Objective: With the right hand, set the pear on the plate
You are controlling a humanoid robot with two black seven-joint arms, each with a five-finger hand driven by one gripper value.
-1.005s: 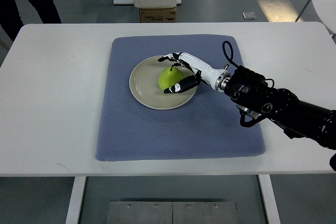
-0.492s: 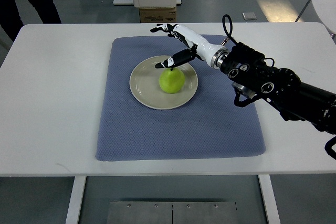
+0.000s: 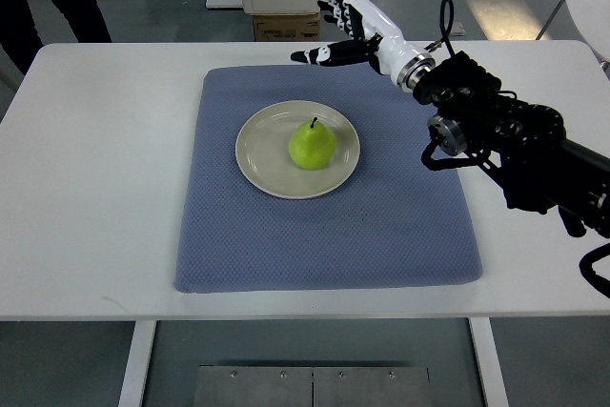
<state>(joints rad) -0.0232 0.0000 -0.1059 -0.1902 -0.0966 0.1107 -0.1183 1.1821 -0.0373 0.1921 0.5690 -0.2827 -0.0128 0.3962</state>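
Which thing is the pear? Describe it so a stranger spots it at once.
On the white table lies a blue mat, and on it a round beige plate. The pear stands on that plate: the only green thing there, small, with a dark stem.

White-shelled right hand (image 3: 348, 26) with black finger joints and tips, silver wrist ring, bulky black forearm toward 4 o'clock, black cable looping above wrist.

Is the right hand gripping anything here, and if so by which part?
Nothing. The right hand is open above the table's far edge; the pear stands free on the plate.
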